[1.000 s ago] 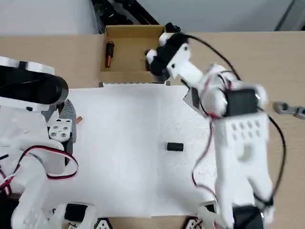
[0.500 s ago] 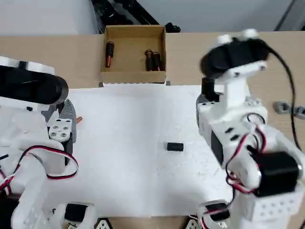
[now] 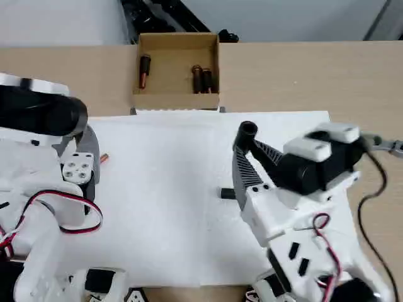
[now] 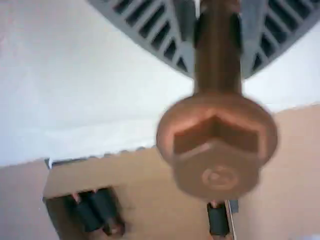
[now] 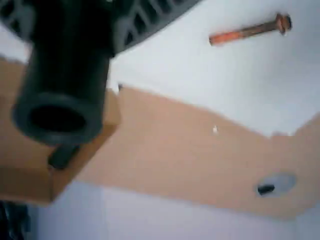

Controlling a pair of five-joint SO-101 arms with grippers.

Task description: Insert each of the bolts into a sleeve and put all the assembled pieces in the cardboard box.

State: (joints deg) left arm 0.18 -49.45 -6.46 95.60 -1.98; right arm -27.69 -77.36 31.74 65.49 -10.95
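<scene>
My left gripper (image 3: 93,157) sits at the left edge of the white sheet, shut on a copper bolt (image 3: 104,157). In the left wrist view the bolt (image 4: 216,145) points head-first out of the gripper (image 4: 215,30). My right gripper (image 3: 245,146) is over the middle of the sheet, shut on a black sleeve (image 3: 247,130). In the right wrist view the sleeve (image 5: 65,85) shows its open bore. A second sleeve (image 3: 225,193) lies on the sheet beside the right gripper, partly hidden. The cardboard box (image 3: 177,100) at the back holds three assembled pieces (image 3: 201,79).
The white sheet (image 3: 164,163) covers most of the table. In the right wrist view an orange bolt (image 5: 250,30) lies on the sheet. A small metal part (image 3: 378,143) rests on the bare wood at the right. Dark gear sits behind the box.
The right arm pulled back from over the box and came down over the middle of the sheet, next to the lying sleeve. The left arm has stayed put.
</scene>
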